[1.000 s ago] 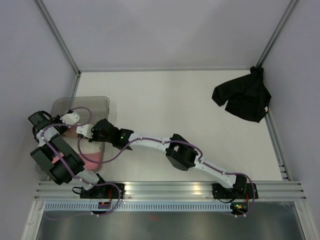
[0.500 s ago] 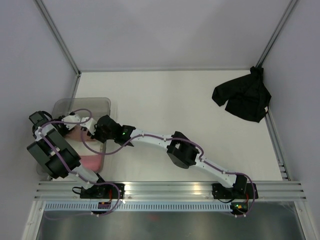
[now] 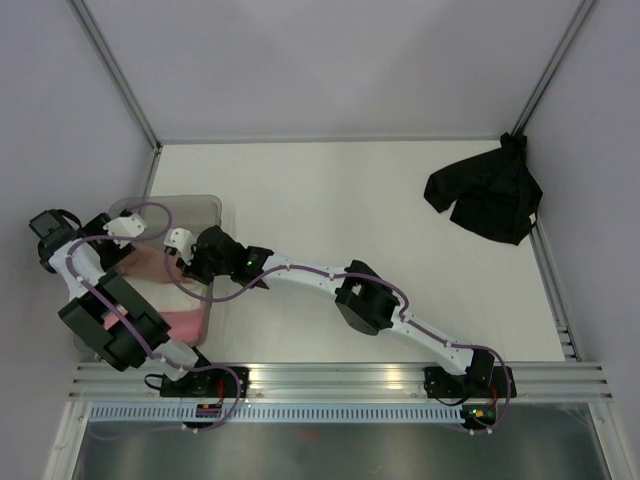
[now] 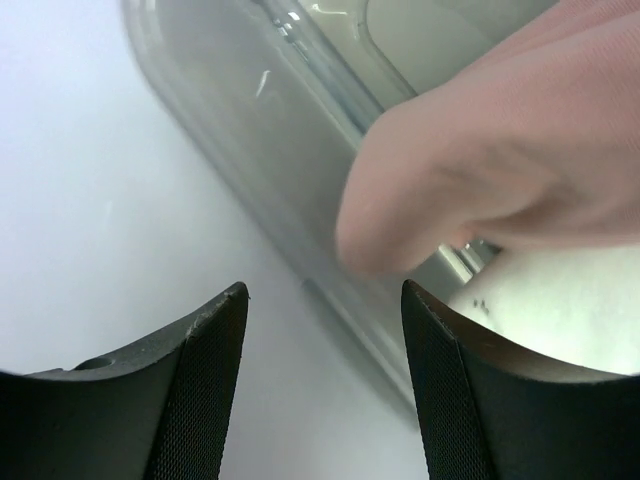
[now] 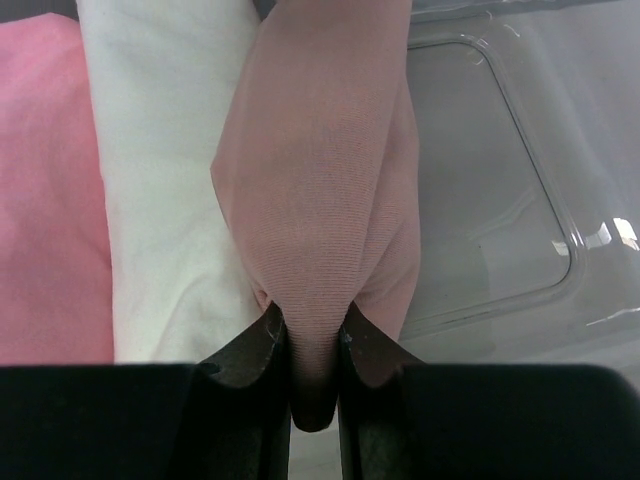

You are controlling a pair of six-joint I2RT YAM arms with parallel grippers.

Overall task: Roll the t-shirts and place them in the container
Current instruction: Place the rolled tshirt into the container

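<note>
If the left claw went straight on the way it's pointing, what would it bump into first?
Most likely the grey plastic bin: its translucent wall lies straight ahead of the open left gripper. The salmon-pink t-shirt hangs just beside that line; depth is unclear.

The dusty salmon-pink t-shirt (image 5: 320, 180) is seen bunched into a loose roll, its near end pinched between the fingers of the right end effector (image 5: 314, 345), over the translucent bin (image 5: 500, 200). Just beside it a cream roll (image 5: 165, 200) is laid, and beyond that a bright pink roll (image 5: 45, 200). The black t-shirt (image 3: 487, 200) is found crumpled and unrolled at the far right corner of the desk (image 3: 330, 200).
</note>
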